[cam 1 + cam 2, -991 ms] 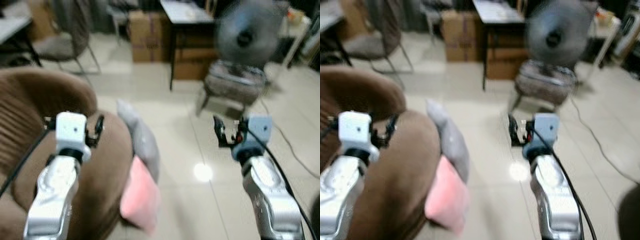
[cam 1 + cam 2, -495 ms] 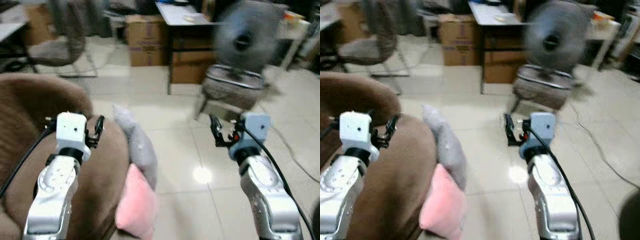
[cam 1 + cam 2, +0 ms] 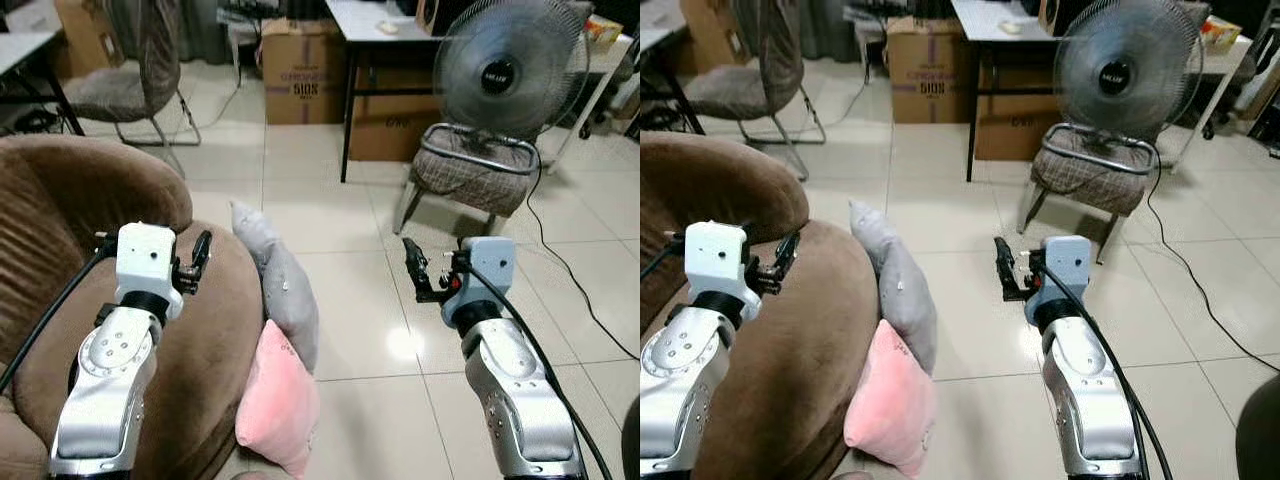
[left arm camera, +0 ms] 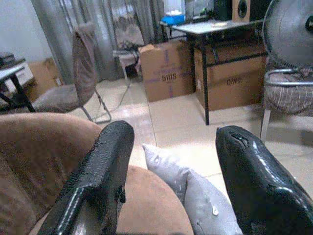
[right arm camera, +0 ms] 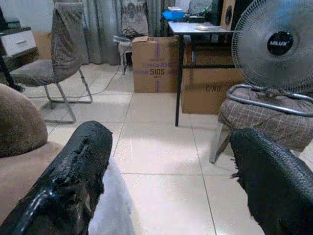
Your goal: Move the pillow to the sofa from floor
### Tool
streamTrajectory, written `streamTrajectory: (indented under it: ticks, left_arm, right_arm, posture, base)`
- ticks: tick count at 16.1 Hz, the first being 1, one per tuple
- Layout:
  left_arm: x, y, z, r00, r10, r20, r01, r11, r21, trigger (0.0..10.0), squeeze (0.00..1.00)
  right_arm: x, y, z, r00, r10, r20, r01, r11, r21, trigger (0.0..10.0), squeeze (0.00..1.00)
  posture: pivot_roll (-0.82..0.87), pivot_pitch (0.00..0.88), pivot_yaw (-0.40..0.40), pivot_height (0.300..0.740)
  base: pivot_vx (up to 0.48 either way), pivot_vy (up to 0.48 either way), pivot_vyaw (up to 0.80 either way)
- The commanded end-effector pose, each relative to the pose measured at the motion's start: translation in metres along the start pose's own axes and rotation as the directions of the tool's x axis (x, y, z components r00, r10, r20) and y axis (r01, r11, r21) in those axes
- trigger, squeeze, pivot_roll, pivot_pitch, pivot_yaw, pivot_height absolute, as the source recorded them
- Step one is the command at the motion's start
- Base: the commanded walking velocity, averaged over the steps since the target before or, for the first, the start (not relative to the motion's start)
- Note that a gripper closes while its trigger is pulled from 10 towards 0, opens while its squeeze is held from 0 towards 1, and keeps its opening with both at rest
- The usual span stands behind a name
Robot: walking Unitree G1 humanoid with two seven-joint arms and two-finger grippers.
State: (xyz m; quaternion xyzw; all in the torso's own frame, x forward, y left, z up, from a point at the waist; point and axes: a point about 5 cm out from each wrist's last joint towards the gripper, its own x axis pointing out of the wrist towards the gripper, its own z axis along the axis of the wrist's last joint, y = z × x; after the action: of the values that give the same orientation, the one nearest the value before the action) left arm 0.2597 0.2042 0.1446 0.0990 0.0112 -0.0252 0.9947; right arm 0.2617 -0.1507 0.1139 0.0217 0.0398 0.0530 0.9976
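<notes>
- Looming largest, the brown sofa (image 3: 60, 230) serves as landmark; the view has sharpened and steadied against the blurred frames a moment ago, so I judge the robot has stopped walking and can start the pickup.
- Beyond the sofa stand a fan (image 3: 510, 65) on a chair (image 3: 470, 175) and a white worktop (image 3: 375, 25), well apart from it.
- Bare tiled floor (image 3: 360, 300) beside the sofa's seat leaves open room to stoop.
- Leaning against that seat on the floor are the grey pillow (image 3: 285, 295) and, nearer the robot, the pink pillow (image 3: 278, 400).
- Above the sofa's seat hovers the left gripper (image 3: 200, 250), spread wide, empty.
- Past the pillows, over the floor, hangs the right gripper (image 3: 413, 262), also wide, empty.
</notes>
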Motion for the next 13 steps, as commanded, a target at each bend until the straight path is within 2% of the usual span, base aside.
streamTrajectory:
  ticks: [1, 2, 4, 5, 8, 12, 13]
  left_arm:
    - [0.001, -0.001, -0.001, 1.0, -0.006, -0.006, 0.006, 1.0, 0.01, 10.0, 0.0]
    - [0.001, -0.001, -0.002, 1.0, -0.007, -0.007, 0.007, 1.0, 0.01, 10.0, 0.0]
    - [0.0, -0.002, -0.005, 1.0, -0.009, -0.013, 0.009, 1.0, 0.01, 10.0, 0.0]
    - [-0.001, -0.003, -0.005, 1.0, -0.008, -0.015, 0.009, 1.0, 0.01, 10.0, 0.0]
    - [-0.004, -0.004, -0.007, 1.0, 0.001, -0.022, -0.001, 1.0, 0.0, 10.0, 0.0]
    - [-0.006, -0.007, -0.012, 0.999, -0.007, -0.035, 0.007, 1.0, 0.0, 10.0, 0.0]
    - [-0.005, -0.009, -0.014, 0.999, -0.014, -0.048, 0.015, 1.0, 0.011, 10.0, 0.0]
  right_arm:
    - [-0.003, -0.01, -0.01, 1.0, -0.015, -0.018, 0.015, 1.0, 0.004, 10.0, 0.0]
    - [-0.003, -0.012, -0.012, 1.0, -0.016, -0.018, 0.016, 1.0, 0.004, 10.0, 0.0]
    - [-0.002, -0.028, -0.03, 0.999, -0.02, -0.041, 0.02, 1.0, -0.003, 10.0, 0.0]
    - [0.002, -0.03, -0.038, 0.998, -0.019, -0.054, 0.019, 1.0, -0.001, 10.0, 0.0]
    - [0.02, -0.022, -0.059, 0.995, -0.008, -0.096, 0.007, 1.0, -0.013, 10.0, 0.0]
    - [0.038, -0.022, -0.06, 0.997, 0.047, -0.064, -0.05, 0.998, -0.046, 10.0, 0.0]
    - [0.034, -0.025, -0.045, 0.999, 0.042, -0.008, -0.043, 0.996, -0.081, 10.0, 0.0]
  posture:
    - [0.03, 0.0, 0.004, 0.695]
    - [0.03, 0.0, 0.004, 0.69]
    - [0.03, 0.0, -0.002, 0.67]
    - [0.03, 0.0, -0.003, 0.66]
    - [0.03, 0.0, -0.009, 0.65]
    - [0.03, 0.0, -0.009, 0.65]
    - [0.03, 0.0, 0.001, 0.65]
  base:
    - [0.0, 0.0, 0.0]
    - [0.0, 0.0, 0.0]
    - [0.0, 0.0, 0.0]
    - [0.0, 0.0, 0.0]
    - [0.0, 0.0, 0.0]
    - [0.0, 0.0, 0.0]
    - [0.0, 0.0, 0.0]
